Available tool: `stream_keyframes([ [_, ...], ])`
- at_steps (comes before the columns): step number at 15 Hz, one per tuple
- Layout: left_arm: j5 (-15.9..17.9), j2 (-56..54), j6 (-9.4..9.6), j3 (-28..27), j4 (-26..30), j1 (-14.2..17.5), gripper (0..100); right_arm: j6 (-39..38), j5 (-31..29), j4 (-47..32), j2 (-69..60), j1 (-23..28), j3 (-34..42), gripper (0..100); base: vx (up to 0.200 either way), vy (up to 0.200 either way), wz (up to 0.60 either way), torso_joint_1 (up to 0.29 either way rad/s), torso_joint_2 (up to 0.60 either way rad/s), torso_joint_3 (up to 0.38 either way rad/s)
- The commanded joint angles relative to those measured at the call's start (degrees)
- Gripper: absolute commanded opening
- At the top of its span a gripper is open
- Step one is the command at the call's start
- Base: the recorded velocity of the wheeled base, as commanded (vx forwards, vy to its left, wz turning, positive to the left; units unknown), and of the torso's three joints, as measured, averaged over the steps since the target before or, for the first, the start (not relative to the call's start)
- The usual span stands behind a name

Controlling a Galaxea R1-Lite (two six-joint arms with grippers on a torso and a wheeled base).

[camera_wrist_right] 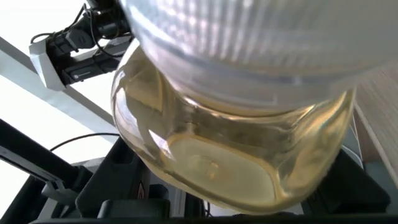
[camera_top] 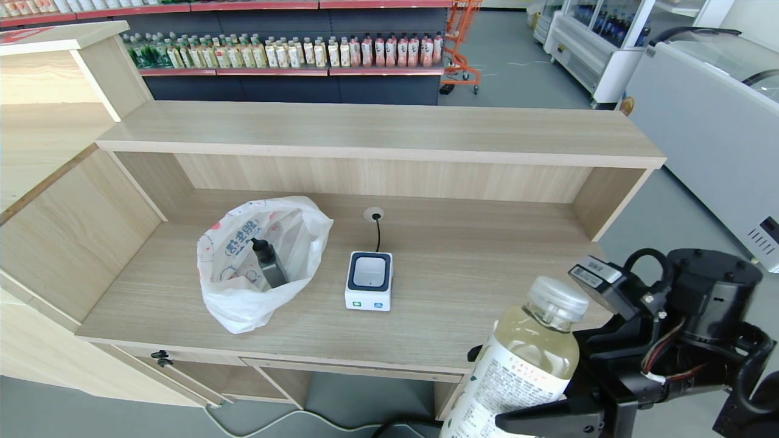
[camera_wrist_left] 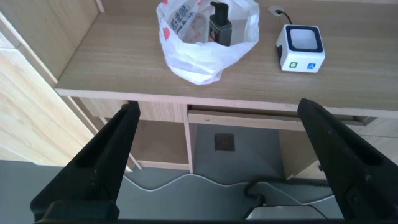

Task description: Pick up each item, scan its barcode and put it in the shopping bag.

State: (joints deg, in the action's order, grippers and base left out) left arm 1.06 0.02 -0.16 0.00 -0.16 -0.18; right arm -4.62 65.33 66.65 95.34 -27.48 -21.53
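Pinches with the right gripper a clear plastic bottle of pale yellow drink, white ribbed cap on top and white printed label round the body, black fingers closed on the label from two sides. Holds that bottle in the air, cap uppermost and a little tilted, well to the right of the white square barcode scanner and nearer the robot than it, about at the front edge of the light wood counter. Spreads the left gripper wide, nothing between its two black fingers, on the robot's side of the counter's front edge, well apart from the scanner. Has the scanner flat on the counter, dark-framed glass window facing up, one green and one blue mark on the side toward the robot. Has just to the left of the scanner, not touching it, a white thin plastic shopping bag with red and blue print, slumped, mouth open upward. Contains, in that bag, a dark grey bottle with a black cap, upright and slightly leaning. Runs a black cable from the scanner's far side to a round grey grommet in the counter just behind the scanner. Lines up rows of drink bottles on red-edged shop shelves far behind the scanner.
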Motion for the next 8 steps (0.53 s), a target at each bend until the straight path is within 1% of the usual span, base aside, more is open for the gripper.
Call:
stream_keyframes([
  [1, 0.0, 0.0, -0.02, 0.0, 0.0, 0.0, 100, 2.2, -0.2, -3.3, -6.4, 7.0, 0.8, 0, 0.000, 0.000, 0.00, 0.000, 0.00, 0.000],
  [2, 0.0, 0.0, -0.02, 0.0, 0.0, 0.0, 100, 2.7, -0.4, -5.3, -7.7, 8.9, 0.8, 0, 0.000, 0.000, 0.00, 0.000, 0.00, 0.000],
  [3, 0.0, 0.0, -0.02, 0.0, 0.0, 0.0, 100, 1.9, -4.3, -10.7, -9.9, 10.0, 0.6, 0, 0.000, 0.000, 0.00, 0.000, 0.00, 0.000],
  [4, 0.0, 0.0, -0.02, 0.0, 0.0, 0.0, 100, -1.1, -11.5, -17.5, -11.6, 10.3, 0.3, 0, 0.000, 0.000, 0.00, 0.000, 0.00, 0.000],
  [5, 0.0, 0.0, -0.02, 0.0, 0.0, 0.0, 100, -3.7, -16.6, -21.5, -12.2, 10.8, -1.2, 0, 0.000, 0.000, 0.00, 0.000, 0.00, 0.000],
  [6, 0.0, 0.0, -0.02, 0.0, 0.0, 0.0, 100, -4.3, -20.0, -22.1, -11.9, 11.2, -2.7, 0, 0.000, 0.000, 0.00, 0.000, 0.00, 0.000],
  [7, 0.0, 0.0, -0.02, 0.0, 0.0, 0.0, 100, -2.3, -23.2, -21.8, -11.8, 11.2, -4.7, 0, 0.000, 0.000, 0.00, 0.000, 0.00, 0.000],
  [8, 0.0, 0.0, -0.02, 0.0, 0.0, 0.0, 100, 2.7, -24.6, -21.8, -11.7, 11.1, -6.7, 0, 0.000, 0.000, 0.00, 0.000, 0.00, 0.000],
])
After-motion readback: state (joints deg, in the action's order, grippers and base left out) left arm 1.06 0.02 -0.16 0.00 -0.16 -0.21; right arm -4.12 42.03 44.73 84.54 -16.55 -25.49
